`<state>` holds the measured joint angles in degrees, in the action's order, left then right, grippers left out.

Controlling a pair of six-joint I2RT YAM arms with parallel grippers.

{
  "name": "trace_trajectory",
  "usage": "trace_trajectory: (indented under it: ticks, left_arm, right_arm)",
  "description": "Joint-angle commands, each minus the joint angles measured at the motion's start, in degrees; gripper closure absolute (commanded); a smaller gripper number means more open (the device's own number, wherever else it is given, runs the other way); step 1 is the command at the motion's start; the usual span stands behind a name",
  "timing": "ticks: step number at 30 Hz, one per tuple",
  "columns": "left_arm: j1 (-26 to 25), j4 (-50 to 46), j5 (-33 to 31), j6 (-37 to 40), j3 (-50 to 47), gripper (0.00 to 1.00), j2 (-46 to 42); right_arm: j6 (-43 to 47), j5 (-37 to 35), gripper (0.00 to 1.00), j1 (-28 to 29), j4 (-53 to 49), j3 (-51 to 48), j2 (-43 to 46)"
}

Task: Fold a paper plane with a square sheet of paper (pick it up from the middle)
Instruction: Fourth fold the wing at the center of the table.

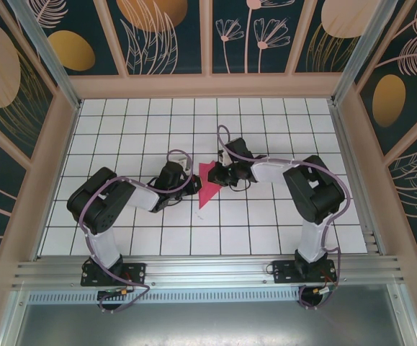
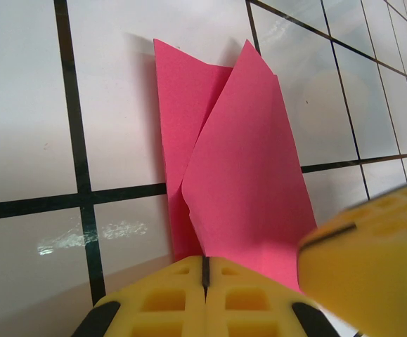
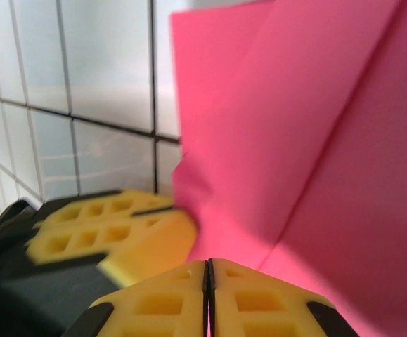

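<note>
The left pincer (image 1: 188, 180) and right pincer (image 1: 217, 175) flank the folded pink paper (image 1: 207, 189).

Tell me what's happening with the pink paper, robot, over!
Left gripper shut, pinching the thin magenta-pink folded paper sheet. Right gripper slightly open beside it. Flaps raised, plane unfinished. Nothing blocking.

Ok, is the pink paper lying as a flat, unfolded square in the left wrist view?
No, the pink paper is folded into overlapping flaps with slanted edges, and one flap lies over the other.
</note>
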<state>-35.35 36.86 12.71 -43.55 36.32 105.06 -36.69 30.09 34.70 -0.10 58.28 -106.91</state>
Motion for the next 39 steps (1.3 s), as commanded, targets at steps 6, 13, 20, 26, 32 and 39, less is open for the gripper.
trace_trajectory:
  ticks: [6, 13, 20, 26, 32, 39]
  left_arm:
    - [0.0, -8.3, -0.1, 0.6, -2.9, 1.0, 2.5]
    - [-0.1, -8.5, -0.2, 0.6, -3.0, 1.0, 2.3]
    - [0.0, -8.3, 0.0, 0.4, -2.6, 1.0, 2.7]
    - [0.0, -8.8, -0.4, 0.5, -2.6, 1.0, 2.2]
    - [0.0, -13.0, -1.9, 1.8, -0.5, 0.92, -0.5]
    - [0.0, -21.5, -8.7, 1.5, 3.4, 0.65, -10.6]
  right_arm:
    - [-2.2, -0.7, 0.88, 1.8, 2.8, -3.7, -4.1]
    - [-1.6, -0.4, 0.88, 2.3, 1.6, -3.7, 0.6]
    - [-4.6, 3.7, 0.87, 4.4, 6.7, -6.7, 2.2]
    - [-4.6, -0.4, 0.88, 4.9, 5.6, -7.3, -2.6]
    - [-3.9, 1.2, 0.84, 4.8, 5.9, -7.4, 1.1]
    - [-2.3, -3.9, 0.72, 1.5, 2.8, -7.6, 10.3]
